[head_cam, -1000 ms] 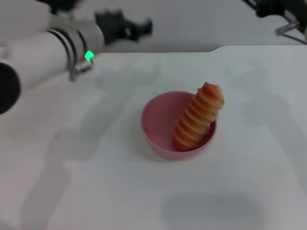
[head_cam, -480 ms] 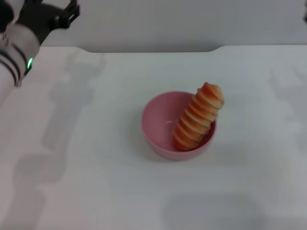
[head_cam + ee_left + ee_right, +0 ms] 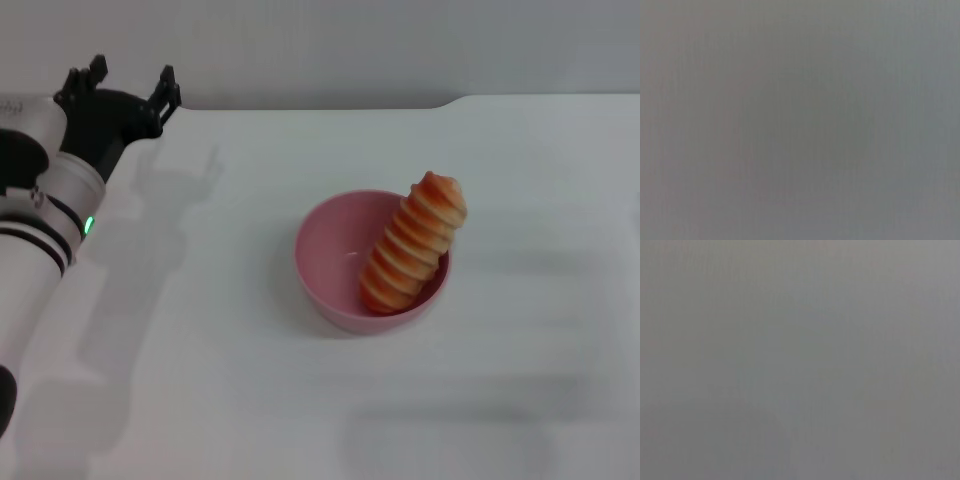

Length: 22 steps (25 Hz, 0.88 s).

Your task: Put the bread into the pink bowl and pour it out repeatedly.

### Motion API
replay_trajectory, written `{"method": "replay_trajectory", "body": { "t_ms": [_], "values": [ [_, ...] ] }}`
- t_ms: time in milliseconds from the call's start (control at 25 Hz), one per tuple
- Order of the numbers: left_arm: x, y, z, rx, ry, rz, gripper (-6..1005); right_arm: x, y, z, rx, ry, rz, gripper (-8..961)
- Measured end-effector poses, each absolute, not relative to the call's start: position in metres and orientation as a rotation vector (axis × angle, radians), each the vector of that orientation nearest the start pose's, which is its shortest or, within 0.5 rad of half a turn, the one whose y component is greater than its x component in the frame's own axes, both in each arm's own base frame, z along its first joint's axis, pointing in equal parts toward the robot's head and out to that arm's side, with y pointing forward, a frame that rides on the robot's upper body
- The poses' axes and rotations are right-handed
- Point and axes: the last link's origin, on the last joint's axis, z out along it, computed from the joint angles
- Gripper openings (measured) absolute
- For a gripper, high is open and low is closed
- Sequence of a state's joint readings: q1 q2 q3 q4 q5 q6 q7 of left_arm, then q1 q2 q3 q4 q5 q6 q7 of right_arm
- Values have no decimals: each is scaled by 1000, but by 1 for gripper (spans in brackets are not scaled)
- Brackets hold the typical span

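Pink bowl holds bread [image 3: 413, 242] far from left fingers [image 3: 165, 85].

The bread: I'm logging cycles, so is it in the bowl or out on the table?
In. The bread leans inside the bowl, its top sticking over the rim.

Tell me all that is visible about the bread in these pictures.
The bread is an elongated orange-brown loaf with pale cream ridges across it, glossy and toy-like. It stands tilted in the pink bowl, its lower end inside, its upper end leaning over the rim on the robot's right. Only the bowl touches it; no pincer is near it.
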<state>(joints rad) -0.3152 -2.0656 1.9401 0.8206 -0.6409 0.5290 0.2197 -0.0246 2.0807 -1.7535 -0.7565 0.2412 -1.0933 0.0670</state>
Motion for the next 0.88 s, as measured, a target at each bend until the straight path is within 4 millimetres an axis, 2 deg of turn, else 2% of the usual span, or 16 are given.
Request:
{"method": "replay_trajectory", "body": {
  "t_ms": [120,400,640,880],
  "values": [
    [-260,373,-29,-1693,-592,-593,810,326,268,35,-1417,399,738,666],
    [-278,360,-23,-1632,-653,-650,810,333,265,30,-1430,416,713,666],
    [-273,349,-24,-1625,-583,-691,810,335,269,27,-1445,451,701,666],
    [-272,350,-25,-1633,-565,-695,810,334,264,25,-1443,469,723,666]
  ]
}}
